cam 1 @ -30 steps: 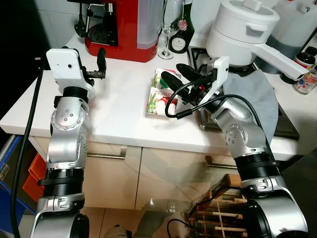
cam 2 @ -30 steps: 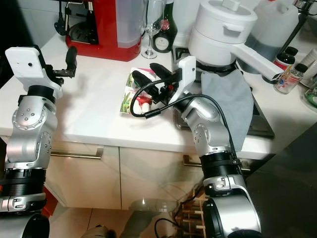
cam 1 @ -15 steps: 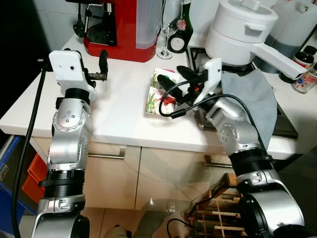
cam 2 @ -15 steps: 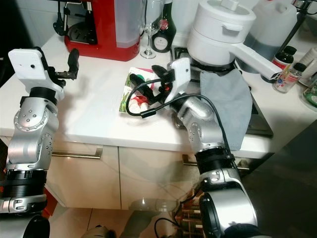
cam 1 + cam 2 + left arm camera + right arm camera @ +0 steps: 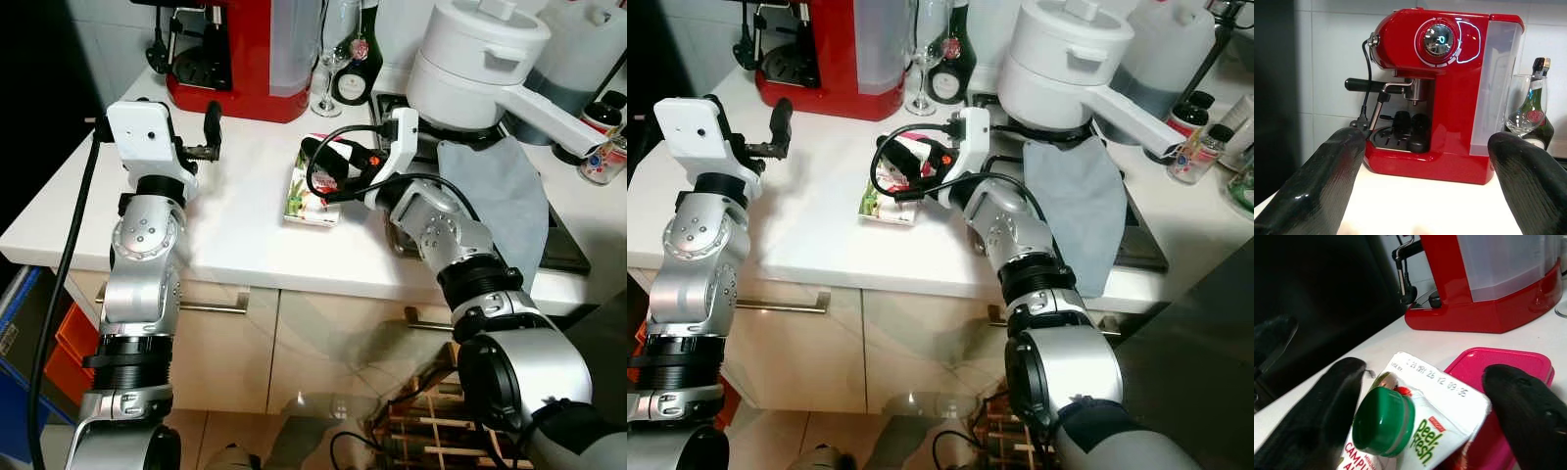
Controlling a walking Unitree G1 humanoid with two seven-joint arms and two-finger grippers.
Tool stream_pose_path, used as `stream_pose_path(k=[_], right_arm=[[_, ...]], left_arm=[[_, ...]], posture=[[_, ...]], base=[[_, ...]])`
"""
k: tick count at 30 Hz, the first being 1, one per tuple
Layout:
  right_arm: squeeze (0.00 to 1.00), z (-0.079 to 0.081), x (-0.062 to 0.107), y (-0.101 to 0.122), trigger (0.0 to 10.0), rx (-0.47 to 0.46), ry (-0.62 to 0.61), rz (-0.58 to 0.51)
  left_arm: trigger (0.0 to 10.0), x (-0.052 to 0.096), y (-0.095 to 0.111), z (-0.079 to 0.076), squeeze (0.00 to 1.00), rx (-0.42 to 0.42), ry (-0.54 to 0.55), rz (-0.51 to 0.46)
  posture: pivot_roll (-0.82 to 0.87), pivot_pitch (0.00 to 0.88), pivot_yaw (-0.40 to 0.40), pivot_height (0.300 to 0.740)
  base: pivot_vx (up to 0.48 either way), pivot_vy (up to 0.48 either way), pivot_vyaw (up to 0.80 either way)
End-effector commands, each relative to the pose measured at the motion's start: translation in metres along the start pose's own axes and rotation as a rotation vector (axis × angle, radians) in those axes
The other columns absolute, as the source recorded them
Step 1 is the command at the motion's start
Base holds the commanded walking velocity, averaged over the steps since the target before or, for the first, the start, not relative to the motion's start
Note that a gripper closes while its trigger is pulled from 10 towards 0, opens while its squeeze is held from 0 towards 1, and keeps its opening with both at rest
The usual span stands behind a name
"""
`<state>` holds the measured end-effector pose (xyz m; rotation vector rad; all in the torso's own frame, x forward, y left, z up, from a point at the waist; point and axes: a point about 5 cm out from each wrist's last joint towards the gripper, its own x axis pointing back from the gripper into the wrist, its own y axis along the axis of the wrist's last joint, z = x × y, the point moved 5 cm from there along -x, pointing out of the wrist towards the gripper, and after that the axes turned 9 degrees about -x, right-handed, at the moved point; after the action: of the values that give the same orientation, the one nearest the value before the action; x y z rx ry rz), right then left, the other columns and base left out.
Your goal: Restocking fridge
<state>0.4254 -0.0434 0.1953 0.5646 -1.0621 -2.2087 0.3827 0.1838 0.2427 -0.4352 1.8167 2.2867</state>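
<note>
- We note a white carton (image 5: 1425, 431) with green cap (image 5: 1382, 421), standing beside a pink lid (image 5: 1508, 367).
- Right gripper (image 5: 1420, 396) spread around it, unclenched; left gripper (image 5: 1425, 166) released.
- Carton's lower end cut off.

Both arms raised forward, left gripper (image 5: 1422, 183) and right gripper (image 5: 1422, 418) spread wide.

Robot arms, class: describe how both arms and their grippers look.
Both arms are jointed silver metal cylinders with black bands. Each wrist carries a white boxy housing and black cables. The left gripper and right gripper each have two long, glossy black fingers.
</note>
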Motion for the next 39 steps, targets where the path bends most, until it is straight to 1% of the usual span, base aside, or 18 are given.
stream_pose_path(k=[1,7,14,20,23,25,26,28,29,30,31,32,33,34,37,38,39], right_arm=[[0.00,-0.001,-0.002,0.000,0.0,-0.037,-0.007,0.000],[0.00,0.003,-0.004,0.000,0.0,-0.074,0.018,0.007],[0.00,0.008,-0.007,-0.004,0.0,-0.089,0.038,0.006],[0.00,0.007,-0.006,-0.008,0.0,-0.056,0.037,0.011],[0.00,0.009,-0.005,-0.009,0.0,-0.052,0.056,0.003],[0.00,0.015,-0.008,-0.011,0.0,-0.035,0.075,-0.009],[0.00,0.015,-0.008,-0.011,0.0,-0.035,0.075,-0.009],[0.00,0.018,-0.010,-0.003,0.0,0.001,0.076,-0.057],[0.00,0.018,-0.010,-0.003,0.0,0.001,0.076,-0.057],[0.00,0.018,-0.008,0.016,0.0,0.104,0.049,-0.131],[0.00,0.019,-0.007,0.021,0.0,0.136,0.045,-0.152],[0.00,0.019,-0.007,0.021,0.0,0.136,0.045,-0.152],[0.00,0.025,-0.005,0.031,0.0,0.170,0.065,-0.189],[0.00,0.036,-0.001,0.047,0.0,0.187,0.112,-0.251],[0.00,0.053,0.008,0.071,0.0,0.171,0.180,-0.334],[0.00,0.064,0.018,0.094,0.0,0.179,0.213,-0.418],[0.00,0.064,0.018,0.094,0.0,0.179,0.213,-0.418]], left_arm=[[10.0,-0.002,0.004,-0.005,0.00,0.003,-0.015,-0.005],[10.0,-0.003,0.002,-0.008,0.00,0.003,-0.020,0.000],[10.0,-0.003,0.000,-0.012,0.00,0.002,-0.033,0.008],[10.0,-0.006,0.002,-0.017,0.00,-0.008,-0.050,-0.002],[10.0,-0.004,0.001,-0.020,0.00,-0.009,-0.062,0.002],[10.0,-0.002,-0.005,-0.028,0.00,-0.003,-0.085,0.018],[10.0,-0.002,-0.005,-0.028,0.00,-0.003,-0.085,0.018],[10.0,-0.004,-0.003,-0.033,0.00,0.002,-0.094,0.011],[10.0,-0.004,-0.003,-0.033,0.00,0.002,-0.094,0.011],[10.0,-0.006,0.001,-0.035,0.00,0.003,-0.096,-0.004],[10.0,-0.006,0.002,-0.036,0.00,0.002,-0.097,-0.009],[10.0,-0.006,0.002,-0.036,0.00,0.002,-0.097,-0.009],[10.0,-0.007,0.003,-0.035,0.00,0.000,-0.097,-0.015],[10.0,-0.007,0.004,-0.035,0.00,-0.003,-0.097,-0.020],[10.0,-0.006,0.003,-0.034,0.00,-0.003,-0.098,-0.018],[10.0,-0.005,0.003,-0.035,0.00,-0.001,-0.098,-0.016],[10.0,-0.005,0.003,-0.035,0.00,-0.001,-0.098,-0.016]], posture=[[0.12,0.000,-0.095,0.740],[0.12,0.000,-0.098,0.740],[0.10,0.000,-0.092,0.740],[0.10,0.000,-0.089,0.740],[0.10,0.000,-0.087,0.740],[0.08,0.000,-0.089,0.740],[0.08,0.000,-0.089,0.740],[0.08,0.000,-0.091,0.740],[0.08,0.000,-0.091,0.740],[0.08,0.000,-0.093,0.740],[0.08,0.000,-0.093,0.740],[0.08,0.000,-0.093,0.740],[0.08,0.000,-0.092,0.740],[0.08,0.000,-0.090,0.740],[0.08,0.000,-0.086,0.740],[0.07,0.000,-0.082,0.740],[0.07,0.000,-0.082,0.740]], base=[[0.000,0.000,0.00],[0.000,0.000,0.00],[0.000,0.000,0.00],[0.000,0.000,0.00],[0.000,0.000,0.00],[0.000,0.000,0.00],[0.000,0.000,0.00],[0.000,0.000,0.00],[0.000,0.000,0.00],[0.000,0.000,0.00],[0.000,0.000,0.00],[0.000,0.000,0.00],[0.000,0.000,0.00],[0.000,0.000,0.00],[0.000,0.000,0.00],[0.000,0.000,0.00],[0.000,0.000,0.00]])
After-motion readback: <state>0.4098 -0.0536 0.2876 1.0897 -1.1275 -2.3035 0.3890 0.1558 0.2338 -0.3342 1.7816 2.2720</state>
